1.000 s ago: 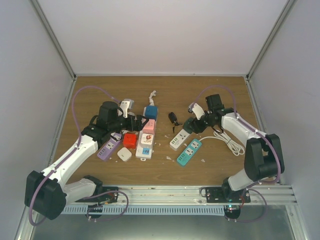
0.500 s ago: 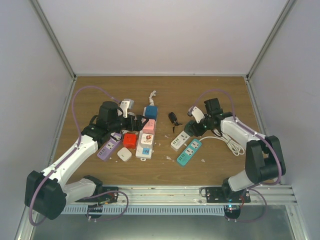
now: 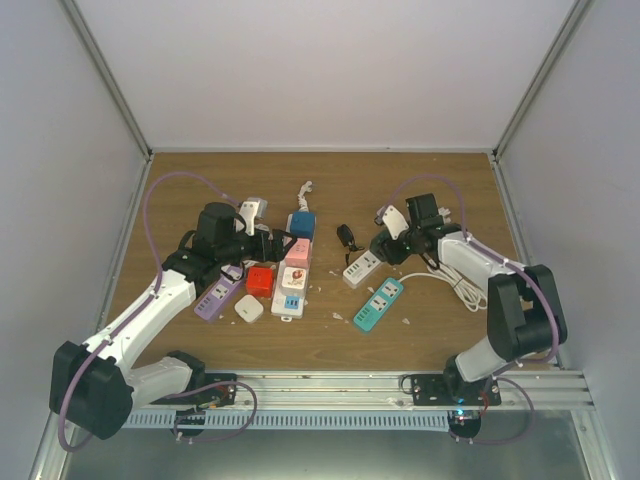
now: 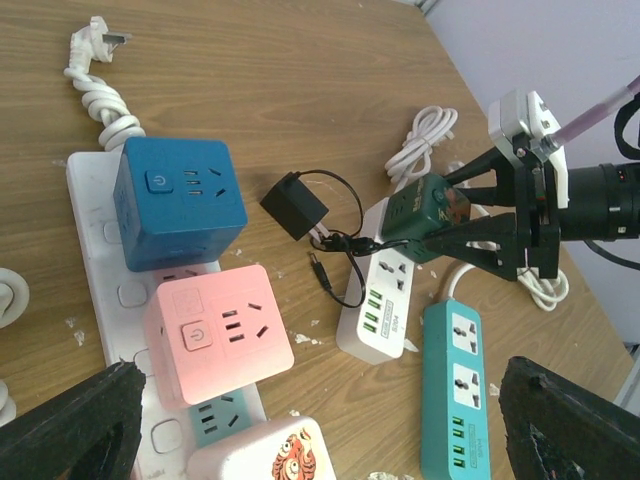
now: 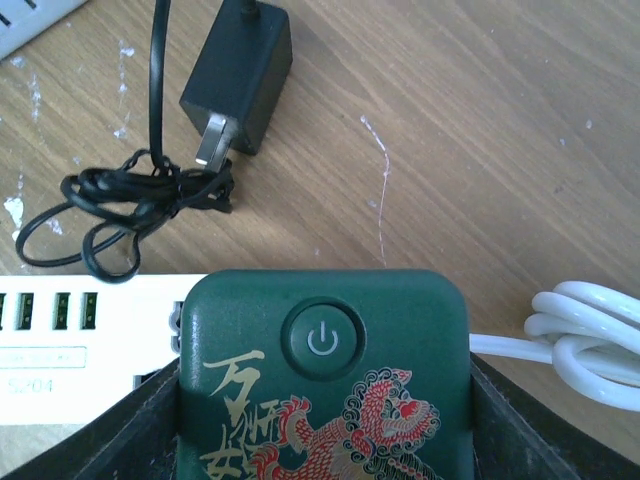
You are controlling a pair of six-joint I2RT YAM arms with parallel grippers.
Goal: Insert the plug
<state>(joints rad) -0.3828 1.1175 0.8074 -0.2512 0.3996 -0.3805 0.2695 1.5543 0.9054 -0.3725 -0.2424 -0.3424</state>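
My right gripper (image 3: 391,244) hovers over the white power strip's (image 3: 361,269) far end, the teal strip (image 3: 378,304) just beside it; my left gripper (image 3: 268,243) is near the pink cube (image 3: 296,253).

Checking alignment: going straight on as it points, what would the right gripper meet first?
Likely the white strip: the right gripper holds the green cube above its end, so the cube would touch first. Depth is unclear.
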